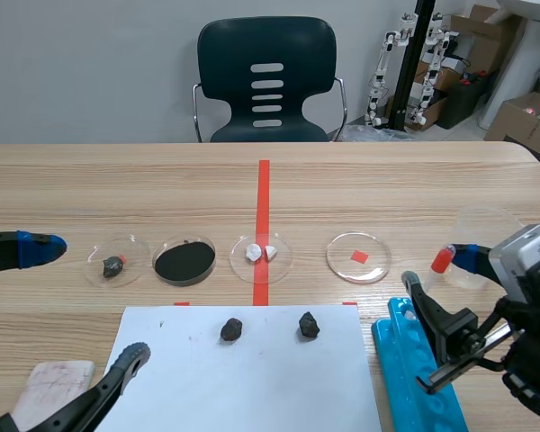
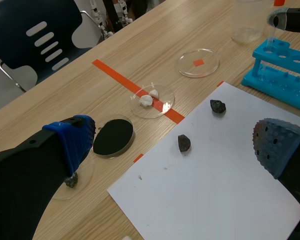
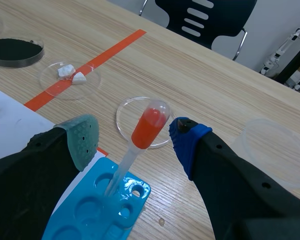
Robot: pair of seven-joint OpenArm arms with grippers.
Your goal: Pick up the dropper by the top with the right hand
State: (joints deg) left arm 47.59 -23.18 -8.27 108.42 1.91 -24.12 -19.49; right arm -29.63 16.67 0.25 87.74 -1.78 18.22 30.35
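Note:
The dropper (image 3: 148, 126) has a clear stem and an orange-red bulb. It leans in a hole of the blue rack (image 3: 85, 212). My right gripper (image 3: 135, 136) is open, with one finger on each side of the bulb and a gap to both pads. In the scene view the bulb (image 1: 442, 259) shows between the right gripper's (image 1: 441, 273) fingers, above the rack (image 1: 416, 378). My left gripper (image 1: 83, 304) is open over the table's left side, far from the dropper.
Several petri dishes stand in a row: one with a dark stone (image 1: 114, 265), one with black powder (image 1: 184, 261), one with white pieces (image 1: 260, 253), one with a red chip (image 1: 358, 256). White paper (image 1: 252, 387) carries two dark rocks. A clear cup (image 1: 486, 229) stands behind the right gripper.

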